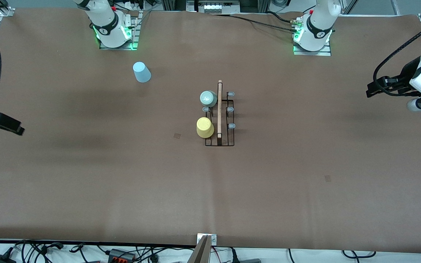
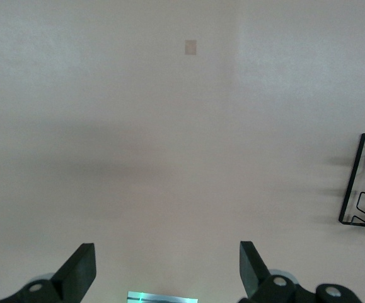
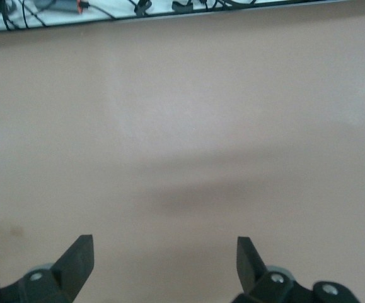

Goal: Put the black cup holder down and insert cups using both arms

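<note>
Judging the light blue cup [image 1: 142, 72] as the item left to handle: it sits mouth-down on the table, near the right arm's base, well apart from the black cup holder [image 1: 219, 120] at mid-table. I expect thin plastic, very light, smooth and somewhat slippery, liable to flex or pop out under a hard squeeze (a judgement only). I would take it across the tapered wall, low toward the wider rim, with gentle pressure.

The mint green cup [image 1: 208, 98] and yellow cup [image 1: 205, 127] already sit inverted on prongs on the side of the rack toward the right arm's end; the prongs toward the left arm's end are bare. The wire rack looks light and could shift if nudged; its wooden handle [image 1: 220, 109] is the obvious hold.

Left gripper [image 1: 376, 87] hovers over the left arm's end of the table, fingers wide, empty. Right gripper [image 1: 7, 125] hovers over the right arm's end, fingers wide, empty.

Brown table covering [image 1: 305, 175] is flat, matte, with ample room around the rack.
</note>
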`<state>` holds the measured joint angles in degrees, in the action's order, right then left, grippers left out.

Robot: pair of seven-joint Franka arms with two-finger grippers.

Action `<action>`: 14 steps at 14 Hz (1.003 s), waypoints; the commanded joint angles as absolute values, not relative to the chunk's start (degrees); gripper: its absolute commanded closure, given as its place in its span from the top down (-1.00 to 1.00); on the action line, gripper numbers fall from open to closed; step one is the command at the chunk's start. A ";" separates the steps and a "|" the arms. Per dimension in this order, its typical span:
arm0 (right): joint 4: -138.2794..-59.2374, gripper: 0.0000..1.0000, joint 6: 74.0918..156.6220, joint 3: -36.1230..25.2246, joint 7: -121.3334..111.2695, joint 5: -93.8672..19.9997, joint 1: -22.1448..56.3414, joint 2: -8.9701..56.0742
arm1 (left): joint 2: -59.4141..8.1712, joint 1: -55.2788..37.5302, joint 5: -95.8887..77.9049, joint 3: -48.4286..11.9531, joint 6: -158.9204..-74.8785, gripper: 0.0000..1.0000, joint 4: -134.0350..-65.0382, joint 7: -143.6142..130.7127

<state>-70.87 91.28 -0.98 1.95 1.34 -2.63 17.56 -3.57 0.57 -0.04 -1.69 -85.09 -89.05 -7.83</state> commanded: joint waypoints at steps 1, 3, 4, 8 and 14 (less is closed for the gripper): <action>-73.21 1.00 90.00 -3.60 -2.02 1.32 -1.59 15.64 | -2.37 0.53 -1.05 -1.67 -84.73 1.00 -89.91 -8.26; -73.21 1.00 89.04 -3.69 -1.41 1.32 -1.15 15.47 | -2.46 0.53 -1.05 -1.67 -84.73 1.00 -89.91 -8.26; -73.04 1.00 87.82 -4.47 -1.23 1.32 0.25 15.21 | -2.37 0.53 -1.05 -1.67 -84.73 1.00 -89.91 -8.26; -74.52 1.00 87.98 -6.59 -1.23 1.05 2.02 14.07 | -2.46 0.53 -1.05 -1.67 -84.73 1.00 -90.00 -8.26; -95.54 1.00 98.36 -6.50 -1.23 1.05 2.11 1.32 | -2.37 0.53 -1.05 -1.67 -84.73 1.00 -89.91 -8.26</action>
<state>-87.71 95.92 -5.88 -0.77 1.30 1.24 7.35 -3.57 0.57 -0.04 -1.69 -85.09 -89.05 -7.83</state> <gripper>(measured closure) 0.000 0.000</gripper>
